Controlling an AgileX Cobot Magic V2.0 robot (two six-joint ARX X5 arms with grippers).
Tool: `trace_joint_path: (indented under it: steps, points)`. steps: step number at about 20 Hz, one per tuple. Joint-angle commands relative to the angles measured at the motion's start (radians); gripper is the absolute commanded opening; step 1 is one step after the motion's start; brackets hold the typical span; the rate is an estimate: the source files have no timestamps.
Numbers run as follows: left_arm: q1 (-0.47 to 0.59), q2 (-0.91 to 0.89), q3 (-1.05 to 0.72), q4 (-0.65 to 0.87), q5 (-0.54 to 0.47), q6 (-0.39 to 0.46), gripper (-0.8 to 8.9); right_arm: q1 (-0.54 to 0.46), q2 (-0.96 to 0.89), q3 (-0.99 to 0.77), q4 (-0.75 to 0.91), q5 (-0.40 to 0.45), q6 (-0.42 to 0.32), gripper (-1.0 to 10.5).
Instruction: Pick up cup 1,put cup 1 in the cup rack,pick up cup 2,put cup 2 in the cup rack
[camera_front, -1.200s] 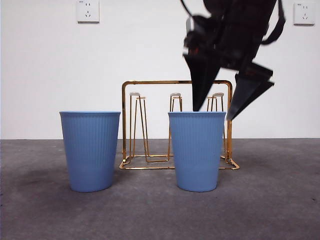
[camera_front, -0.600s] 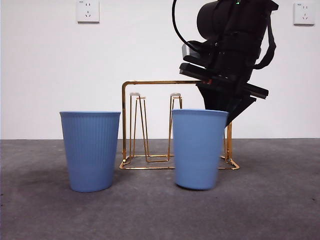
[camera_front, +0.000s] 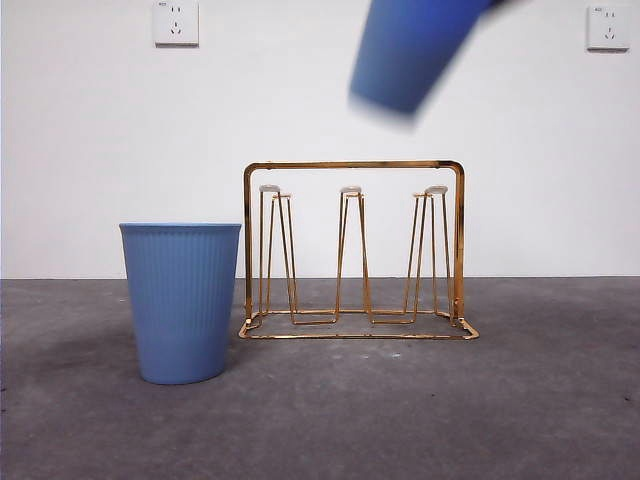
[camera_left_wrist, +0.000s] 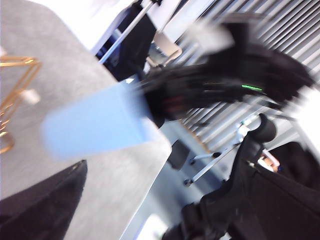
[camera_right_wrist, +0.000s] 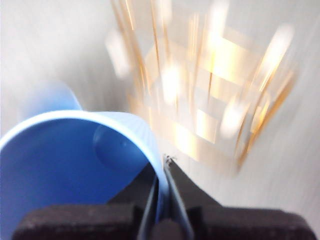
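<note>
Because the right gripper (camera_right_wrist: 161, 192) has its two black jaws closed nearly together on only a thin strip of wall at the rim of cup 1 (camera_right_wrist: 75, 170), one jaw inside the mouth and one outside, the hold looks slim for a cup that is being swung about, and I judge the main risk to be the cup pivoting or slipping out of that pinch as it is tipped over toward a prong. The blur in both wrist views suggests fast motion, which would make such a slip more likely. A second risk is missing the target: the pale-tipped prongs of the cup rack (camera_front: 355, 250) are narrow, and if the rim comes down off-centre it could catch the arched frame or push the light wire rack across the table. In the front view the lifted cup (camera_front: 405, 50) is high above the rack, tilted with its base pointing down and toward the rack's middle, well clear of the frame's top bar. The rack stands toward the table's far edge, about mid-width. Cup 2 (camera_front: 181, 302) stands upright on the table just beside the rack's end, nearer the front edge. The left gripper (camera_left_wrist: 40, 205) waits well apart; it is fully open.
</note>
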Motion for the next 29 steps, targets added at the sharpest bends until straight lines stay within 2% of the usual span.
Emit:
trace_joint_path:
  steps: [1, 4, 7, 10, 15, 17, 25, 29]
  points:
    - [-0.095, 0.075, 0.004, 0.196, -0.077, -0.139, 6.2, 0.001, -0.153, 0.005, 0.105, 0.019, 0.03, -0.1]
    - [-0.187, 0.193, 0.004, 0.537, -0.188, -0.336, 6.2, 0.001, -0.272, 0.005, 0.197, 0.056, 0.019, -0.1]
    - [-0.253, 0.316, 0.004, 0.863, -0.319, -0.513, 6.19, 0.001, -0.324, 0.005, 0.235, 0.065, -0.026, -0.1]
    - [-0.284, 0.417, 0.004, 1.096, -0.386, -0.655, 6.2, 0.001, -0.326, 0.005, 0.291, 0.072, -0.034, -0.1]
    - [-0.324, 0.492, 0.011, 1.201, -0.479, -0.685, 6.2, 0.001, -0.281, 0.004, 0.355, 0.07, -0.035, -0.1]
    - [-0.325, 0.496, 0.019, 1.2, -0.503, -0.684, 6.2, 0.001, -0.255, 0.004, 0.369, 0.035, -0.035, -0.1]
    - [-0.311, 0.496, 0.023, 1.218, -0.548, -0.684, 6.2, 0.008, -0.189, 0.0, 0.396, -0.028, -0.035, -0.1]
    - [-0.308, 0.496, 0.023, 1.232, -0.554, -0.684, 6.2, 0.043, -0.174, -0.001, 0.402, -0.011, -0.05, -0.1]
